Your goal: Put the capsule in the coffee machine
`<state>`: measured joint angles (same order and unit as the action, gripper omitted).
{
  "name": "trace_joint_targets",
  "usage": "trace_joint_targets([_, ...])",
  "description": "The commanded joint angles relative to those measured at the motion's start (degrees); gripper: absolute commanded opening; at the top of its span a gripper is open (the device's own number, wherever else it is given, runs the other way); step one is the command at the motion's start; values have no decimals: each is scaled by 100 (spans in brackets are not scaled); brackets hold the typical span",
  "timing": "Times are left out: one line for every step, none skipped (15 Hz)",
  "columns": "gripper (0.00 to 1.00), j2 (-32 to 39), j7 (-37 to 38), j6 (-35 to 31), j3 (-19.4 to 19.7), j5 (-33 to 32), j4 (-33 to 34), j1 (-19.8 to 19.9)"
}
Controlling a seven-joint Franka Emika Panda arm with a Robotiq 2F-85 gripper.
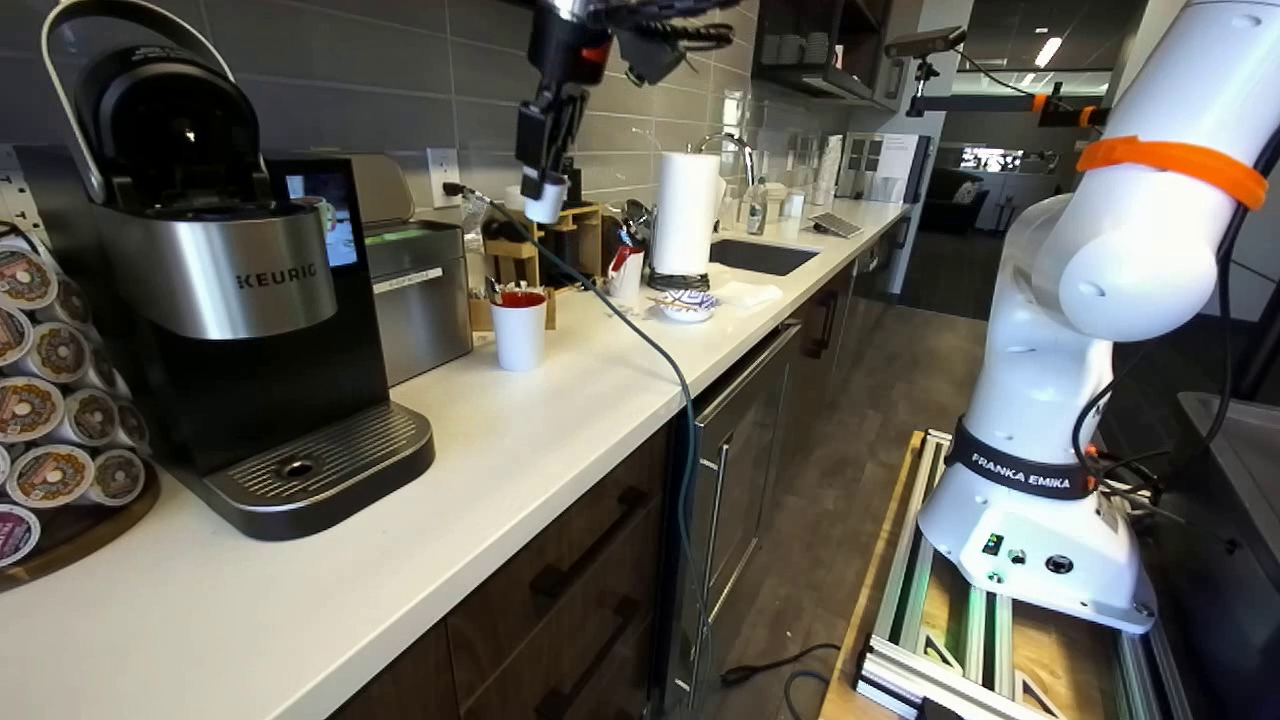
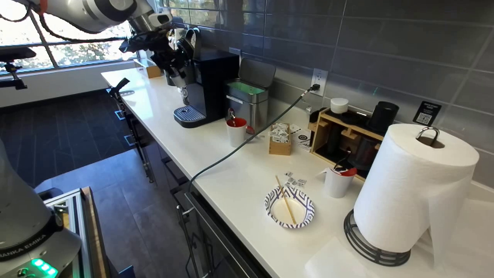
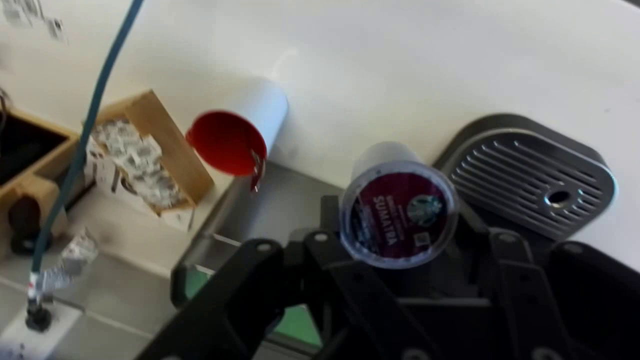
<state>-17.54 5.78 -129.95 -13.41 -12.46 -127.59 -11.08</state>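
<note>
The capsule (image 1: 545, 199) is a white cup with a dark red SUMATRA lid that faces the camera in the wrist view (image 3: 399, 216). My gripper (image 1: 543, 172) is shut on the capsule's sides and holds it in the air above the counter. The black and silver Keurig coffee machine (image 1: 270, 275) stands on the counter with its top lid raised open. It also shows in an exterior view (image 2: 218, 83), where my gripper (image 2: 175, 73) is in front of it. In the wrist view, only its ribbed drip tray (image 3: 530, 185) shows clearly. The pod chamber's inside is hidden.
A metal bin (image 1: 420, 295) with its lid up stands beside the machine. A white cup with red inside (image 1: 521, 330) holds utensils near it. A blue-grey cable (image 2: 247, 143) runs from the wall outlet across the counter. A pod rack (image 1: 60, 400) stands on the machine's opposite side.
</note>
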Motion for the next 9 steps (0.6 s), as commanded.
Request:
trace_joint_targets([29, 391, -1092, 92, 52, 545, 848, -332])
trace_joint_targets([29, 372, -1467, -21, 132, 755, 830, -410])
trace_joint_targets([54, 147, -861, 16, -34, 432, 630, -230])
trace_joint_targets([54, 203, -1096, 17, -10, 563, 730, -282])
trace_joint_targets([54, 252, -1221, 16, 9, 622, 779, -301])
trace_joint_targets([54, 284, -1288, 12, 23, 643, 790, -303])
trace_joint_targets([54, 306, -1321, 10, 34, 649, 789, -303])
trace_joint_targets([54, 320, -1340, 10, 39, 651, 789, -303])
trace_joint_targets([29, 325, -1352, 10, 42, 653, 789, -303])
